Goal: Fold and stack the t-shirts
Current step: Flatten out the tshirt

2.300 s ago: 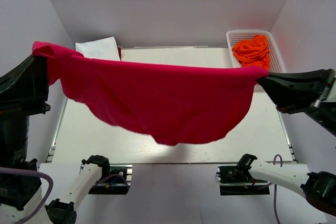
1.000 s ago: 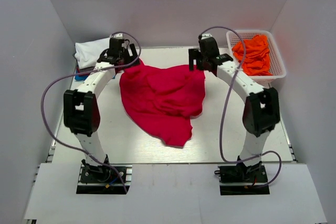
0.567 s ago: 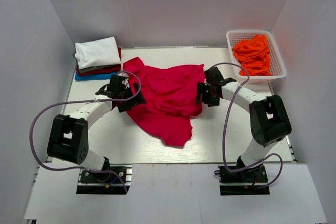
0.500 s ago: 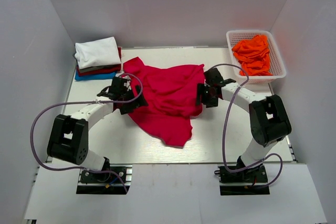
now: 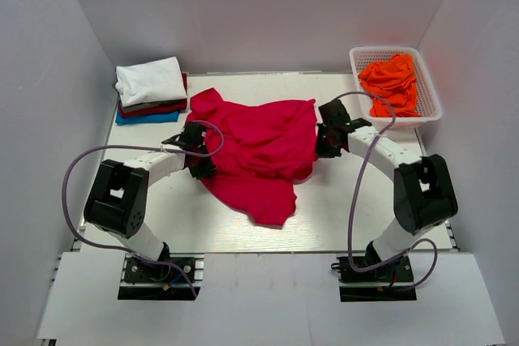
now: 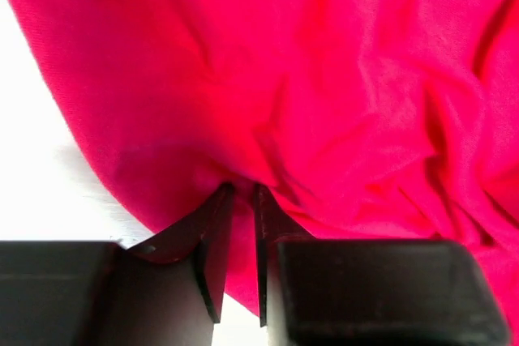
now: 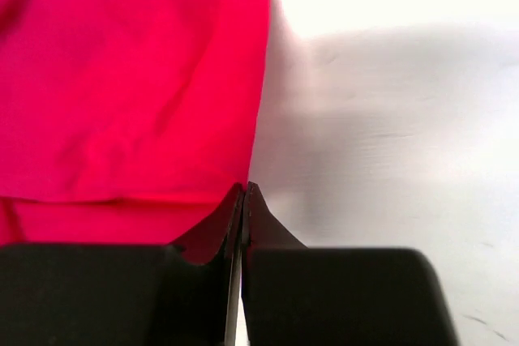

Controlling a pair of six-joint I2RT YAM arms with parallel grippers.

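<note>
**Crimson-red soft t-shirt lay crumpled on white tabletop.**
Left end effector pinched its left edge. Right end effector sat closed at its right hem, grip unconfirmed. The shirt's width ran between them.

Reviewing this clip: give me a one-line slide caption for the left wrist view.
Left claw pinching a fold near the edge of the crumpled crimson-red soft t-shirt on the white table.
</note>
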